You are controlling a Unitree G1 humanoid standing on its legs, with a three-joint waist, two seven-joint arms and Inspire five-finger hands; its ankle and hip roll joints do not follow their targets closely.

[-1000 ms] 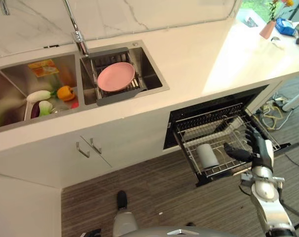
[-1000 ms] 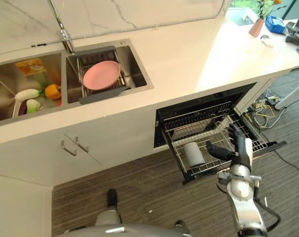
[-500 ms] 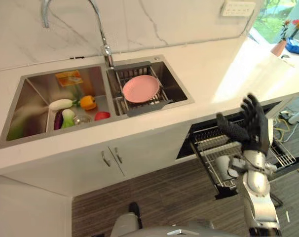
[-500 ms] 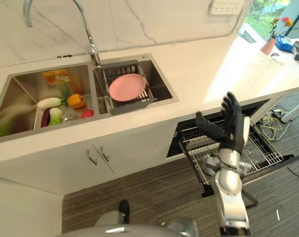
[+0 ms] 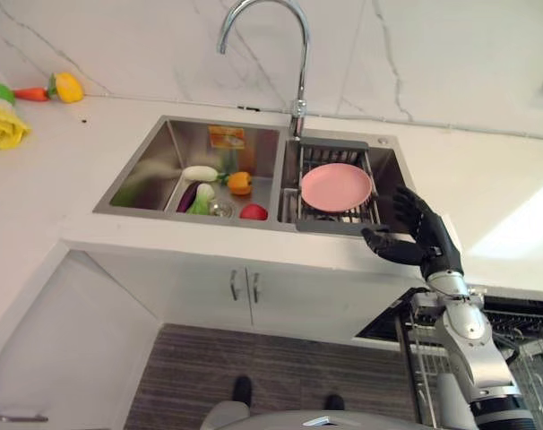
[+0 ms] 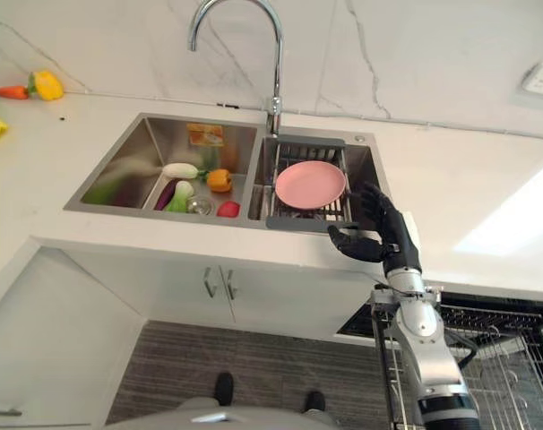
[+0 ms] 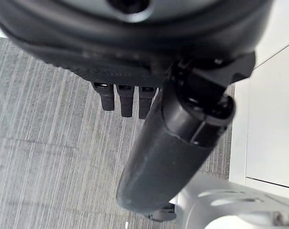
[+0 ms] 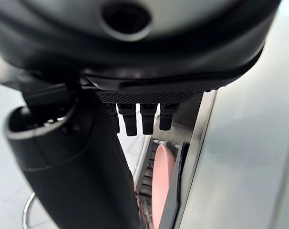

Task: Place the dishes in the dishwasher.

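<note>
A pink plate [image 5: 336, 186] lies on a wire drain rack [image 5: 300, 213] in the right basin of the steel sink [image 5: 146, 170]. My right hand [image 5: 415, 235] hovers open over the counter's front edge, just right of the rack, with its thumb pointing toward the plate and nothing in it. In the right wrist view its straight fingers [image 8: 142, 117] point at the plate [image 8: 162, 183], a short way off. The pulled-out dishwasher rack [image 6: 513, 358] is low at the right, beside my right forearm. My left hand [image 7: 173, 148] hangs open over the striped floor, empty.
The left basin holds toy vegetables: a white one [image 5: 200, 173], an orange pepper [image 5: 240, 182] and a red tomato [image 5: 253, 211]. A tall faucet [image 5: 289, 54] rises behind the sink. More toy produce [image 5: 65, 86] lies on the counter at far left. Cabinet doors [image 5: 240, 287] are below the sink.
The camera has swung toward the sink. My right hand has risen from the dishwasher rack to the counter edge beside the pink plate, still open and empty.
</note>
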